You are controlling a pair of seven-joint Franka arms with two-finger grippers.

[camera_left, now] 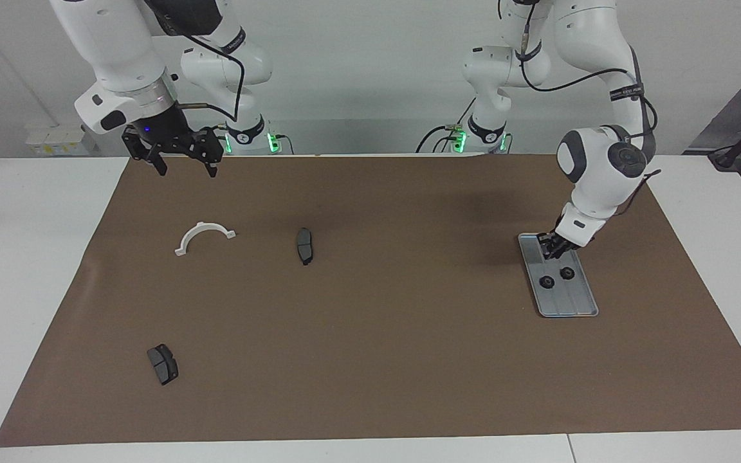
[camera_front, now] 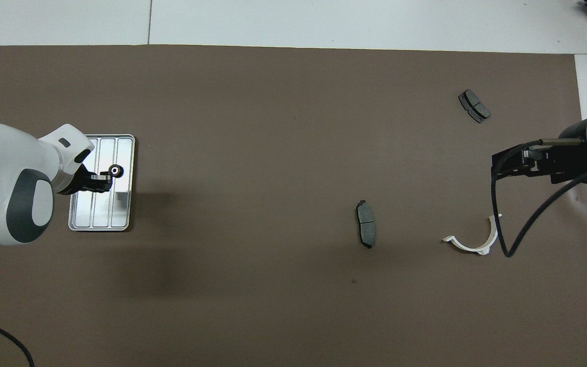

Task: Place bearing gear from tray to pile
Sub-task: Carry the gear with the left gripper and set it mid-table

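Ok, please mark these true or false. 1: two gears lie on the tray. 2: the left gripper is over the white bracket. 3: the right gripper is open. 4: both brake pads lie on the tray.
1. True: two gears lie on the tray.
2. False: the left gripper is over the tray; the white bracket lies toward the right arm's end of the table.
3. True: the right gripper is open and waits in the air.
4. False: both brake pads lie on the brown mat, apart from the tray.
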